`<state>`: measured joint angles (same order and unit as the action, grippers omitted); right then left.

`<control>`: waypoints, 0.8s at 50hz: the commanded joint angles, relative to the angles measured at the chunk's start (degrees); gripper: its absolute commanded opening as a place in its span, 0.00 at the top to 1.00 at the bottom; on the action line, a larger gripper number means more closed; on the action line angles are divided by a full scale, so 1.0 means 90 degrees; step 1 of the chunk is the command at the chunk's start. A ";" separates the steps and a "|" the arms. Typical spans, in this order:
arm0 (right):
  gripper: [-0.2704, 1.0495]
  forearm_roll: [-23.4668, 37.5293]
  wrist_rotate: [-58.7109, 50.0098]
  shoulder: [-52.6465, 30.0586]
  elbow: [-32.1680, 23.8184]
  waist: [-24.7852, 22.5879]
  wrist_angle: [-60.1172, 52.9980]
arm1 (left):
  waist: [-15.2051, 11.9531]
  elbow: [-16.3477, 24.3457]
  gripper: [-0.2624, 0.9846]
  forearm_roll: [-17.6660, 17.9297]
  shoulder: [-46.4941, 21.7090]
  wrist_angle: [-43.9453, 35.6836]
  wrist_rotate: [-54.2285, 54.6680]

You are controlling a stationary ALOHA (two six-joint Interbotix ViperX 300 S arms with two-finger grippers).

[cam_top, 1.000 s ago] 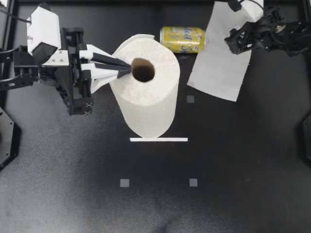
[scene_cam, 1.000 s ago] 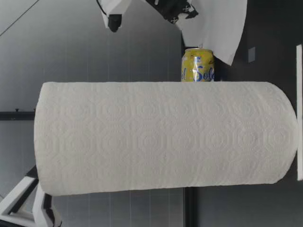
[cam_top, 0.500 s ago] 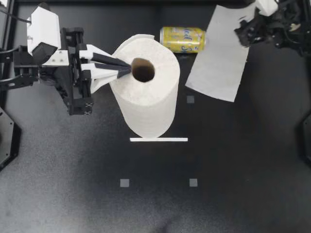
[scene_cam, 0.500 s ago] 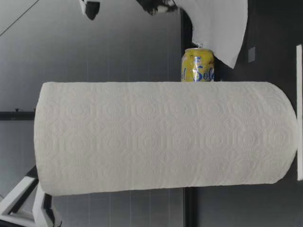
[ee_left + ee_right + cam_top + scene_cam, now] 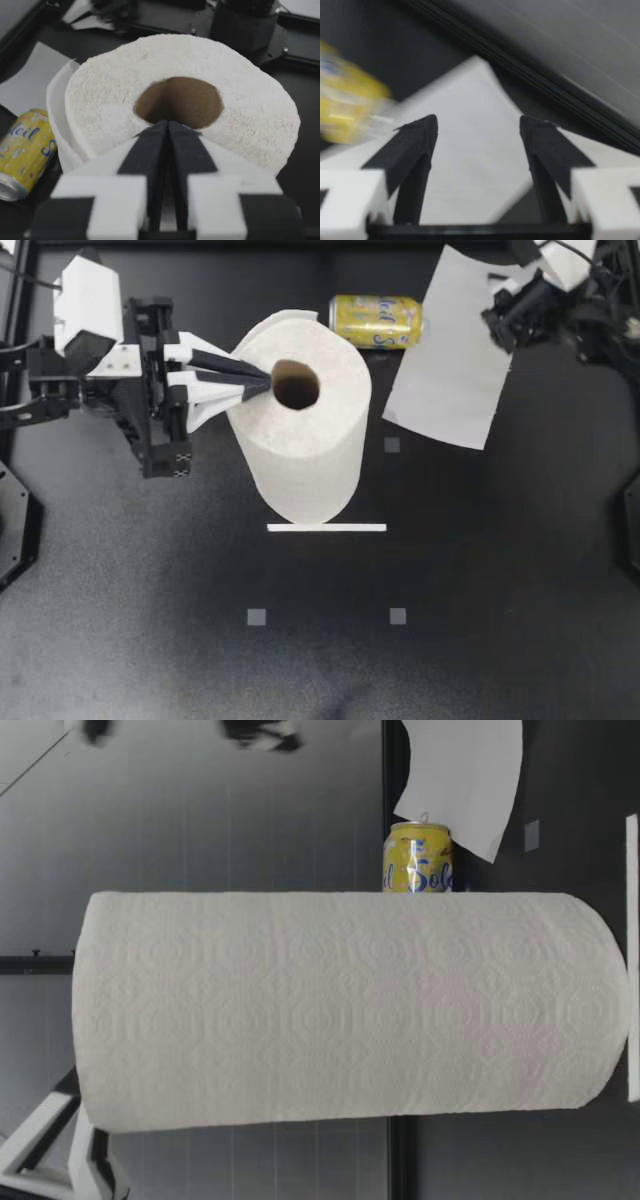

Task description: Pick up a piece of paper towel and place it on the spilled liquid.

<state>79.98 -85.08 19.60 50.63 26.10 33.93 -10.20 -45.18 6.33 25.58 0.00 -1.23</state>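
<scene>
A torn-off paper towel sheet lies flat on the black table just right of a yellow can that rests on its side. No liquid shows around it. My right gripper hovers open above the sheet's right edge; in the right wrist view its fingers stand wide apart over the sheet with nothing between them. The upright paper towel roll stands mid-table. My left gripper is shut, its tips resting on the roll's top at the rim of the cardboard core.
A white tape strip lies in front of the roll, with small grey squares nearer the front edge. In the low view the roll hides most of the table; the can and sheet show behind it.
My right arm has risen away from the sheet and drifted back toward the rear right corner. The sheet has settled flat beside the can. The left arm and roll have not moved.
</scene>
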 commanded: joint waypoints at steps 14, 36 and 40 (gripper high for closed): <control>0.41 -0.0430 -0.0186 0.2041 -0.0146 -0.2129 -0.0820 | 0.0342 -0.0342 0.69 -0.0137 0.0615 -0.1143 -0.0117; 0.62 -0.0371 -0.0215 0.2188 -0.0332 -0.2461 -0.3701 | 0.1240 -0.0586 0.69 -0.0283 0.1143 -0.1904 -0.0059; 0.62 -0.0283 -0.0166 0.2100 -0.0508 -0.2783 -0.3691 | 0.1348 -0.0576 0.69 -0.0283 0.1152 -0.1875 -0.0020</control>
<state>76.90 -86.84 38.94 48.60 3.43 1.23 0.97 -51.15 3.96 35.42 -16.61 -1.41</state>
